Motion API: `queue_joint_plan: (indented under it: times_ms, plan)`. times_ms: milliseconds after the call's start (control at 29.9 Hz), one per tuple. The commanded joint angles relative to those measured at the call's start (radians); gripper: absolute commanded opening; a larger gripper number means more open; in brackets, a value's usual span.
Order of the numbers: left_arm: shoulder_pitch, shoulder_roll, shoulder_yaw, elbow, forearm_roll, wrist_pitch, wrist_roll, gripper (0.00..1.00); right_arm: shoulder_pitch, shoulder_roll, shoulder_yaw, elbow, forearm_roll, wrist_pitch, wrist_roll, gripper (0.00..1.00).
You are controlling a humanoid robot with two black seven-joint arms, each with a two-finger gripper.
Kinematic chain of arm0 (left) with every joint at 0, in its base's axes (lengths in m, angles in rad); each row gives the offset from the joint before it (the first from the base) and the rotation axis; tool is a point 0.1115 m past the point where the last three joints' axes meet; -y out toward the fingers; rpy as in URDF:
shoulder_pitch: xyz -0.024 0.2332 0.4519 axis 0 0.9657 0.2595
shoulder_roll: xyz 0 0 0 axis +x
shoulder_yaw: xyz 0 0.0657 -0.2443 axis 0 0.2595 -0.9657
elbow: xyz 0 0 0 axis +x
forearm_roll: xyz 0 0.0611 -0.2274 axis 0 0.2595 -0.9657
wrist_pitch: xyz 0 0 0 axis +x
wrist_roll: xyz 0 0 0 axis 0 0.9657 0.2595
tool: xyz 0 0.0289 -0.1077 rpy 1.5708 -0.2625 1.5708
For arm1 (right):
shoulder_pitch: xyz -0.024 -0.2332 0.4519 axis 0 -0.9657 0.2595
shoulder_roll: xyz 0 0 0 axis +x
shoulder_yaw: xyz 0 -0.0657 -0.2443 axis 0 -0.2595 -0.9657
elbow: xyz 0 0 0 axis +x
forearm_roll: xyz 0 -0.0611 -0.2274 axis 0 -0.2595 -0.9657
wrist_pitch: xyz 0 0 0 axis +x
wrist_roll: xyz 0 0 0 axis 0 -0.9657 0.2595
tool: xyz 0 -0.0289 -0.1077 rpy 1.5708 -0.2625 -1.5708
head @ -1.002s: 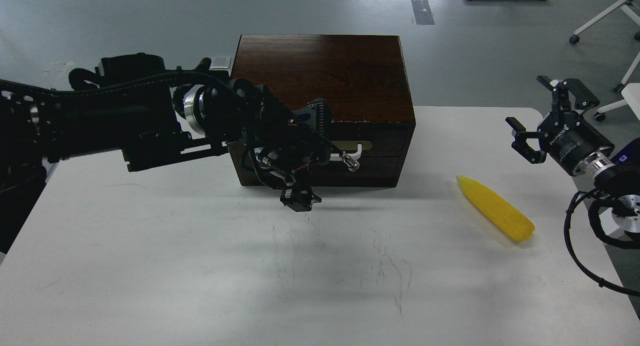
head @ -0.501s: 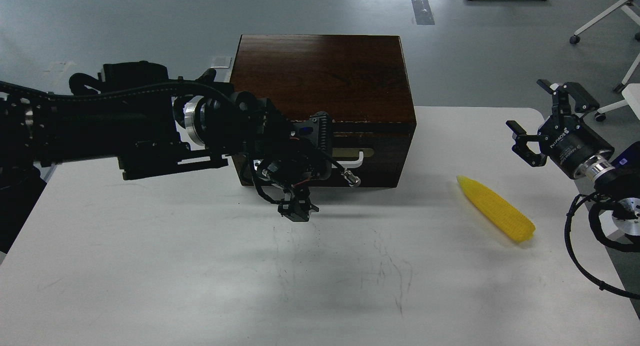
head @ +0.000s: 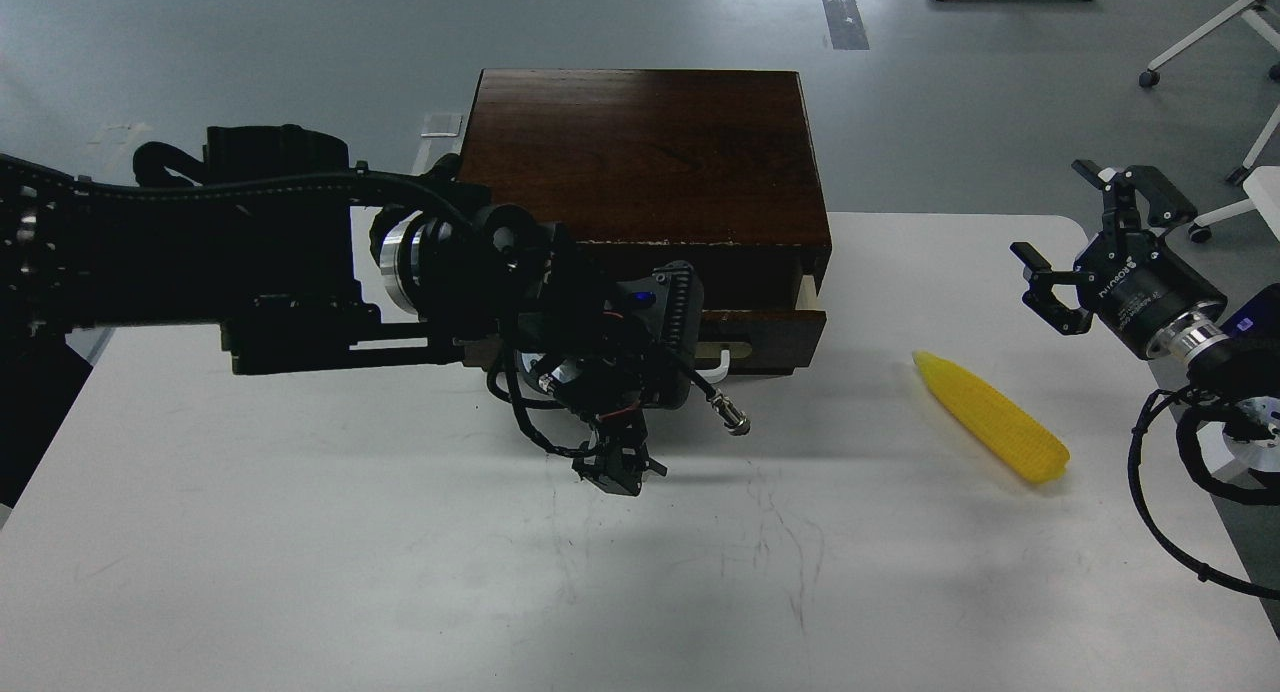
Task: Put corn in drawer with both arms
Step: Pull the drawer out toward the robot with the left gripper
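Note:
The yellow corn [head: 990,417] lies on the white table [head: 300,552] at the right, its tip pointing up-left. The dark wooden box [head: 650,152] stands at the back middle. Its drawer [head: 775,334] is out a short way, with a pale wood side showing at the right. My left gripper [head: 690,357] is at the drawer front, open at the white bar handle [head: 722,354] and covering most of it. My right gripper [head: 1075,237] is open and empty, raised above the table's right edge, up and right of the corn.
A loose cable with a metal plug [head: 733,419] hangs from my left wrist over the table in front of the drawer. Office chair legs [head: 1210,32] stand on the floor at the back right. The table's right edge runs close to my right arm.
My left gripper has moved toward me, and the drawer has slid out of the box a short way. My right gripper and the corn have hardly moved.

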Motion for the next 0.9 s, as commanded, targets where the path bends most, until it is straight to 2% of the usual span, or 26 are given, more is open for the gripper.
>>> queue_joint_plan:
  times_ms: [0, 501, 702, 768, 869]
  plan:
    - [-0.008, 0.021, -0.001, -0.023, 0.0, 0.0, 0.0, 0.98, 0.0, 0.0, 0.0, 0.001, 0.0, 0.0, 0.0, 1.0]
    - [-0.034, 0.064, -0.027, -0.094, -0.03, 0.0, 0.0, 0.98, 0.0, -0.003, 0.004, 0.003, 0.0, 0.0, 0.0, 1.0]
    - [-0.037, 0.124, -0.165, -0.098, -0.335, 0.0, 0.0, 0.98, 0.0, -0.014, 0.009, 0.005, 0.0, 0.0, 0.0, 1.0]
    - [-0.027, 0.173, -0.259, -0.094, -0.543, 0.0, 0.0, 0.98, 0.0, -0.017, 0.009, 0.005, 0.0, 0.0, 0.0, 1.0]
    - [-0.01, 0.225, -0.32, -0.072, -0.8, 0.0, 0.0, 0.98, -0.001, -0.018, 0.009, 0.005, 0.0, 0.0, 0.0, 1.0]
